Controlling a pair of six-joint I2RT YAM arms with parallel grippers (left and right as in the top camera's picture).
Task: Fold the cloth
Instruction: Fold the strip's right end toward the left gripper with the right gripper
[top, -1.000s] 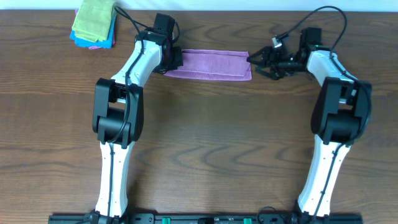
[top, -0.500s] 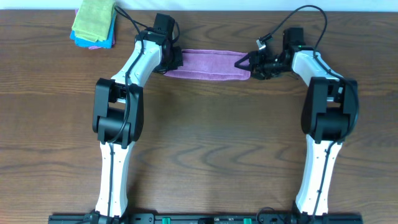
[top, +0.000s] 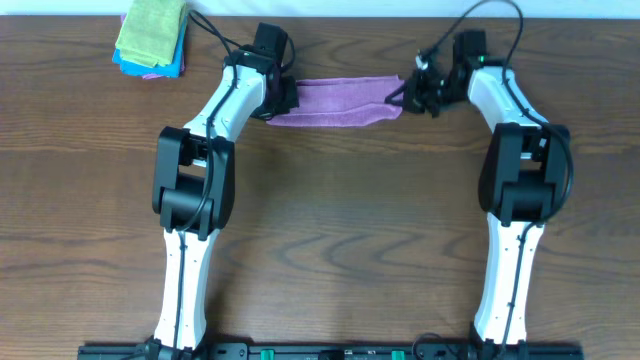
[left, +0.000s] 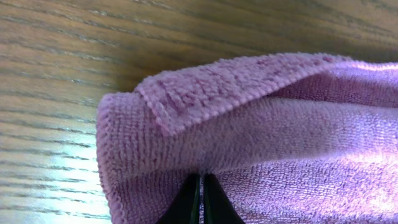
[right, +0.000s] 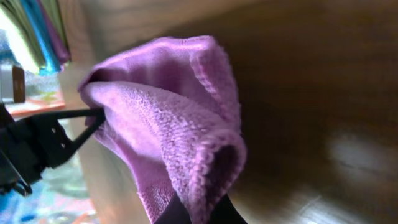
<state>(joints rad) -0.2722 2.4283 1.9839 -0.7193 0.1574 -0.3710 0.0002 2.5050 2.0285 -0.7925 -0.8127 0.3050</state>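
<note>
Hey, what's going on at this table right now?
Two robot arms are working on a purple cloth that lies stretched along the far side of the wooden table. The left gripper is pinched shut on one end. The right gripper is shut on the other end, where the fabric bunches in its grip. A stack of other cloths sits apart at the far left corner.

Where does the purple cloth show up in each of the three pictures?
Overhead: purple cloth at top centre, a long strip.
Left wrist: the cloth fills the right and lower frame.
Right wrist: the cloth hangs bunched at centre-left.
Shared landmark: the brown wooden table, in all three.
</note>
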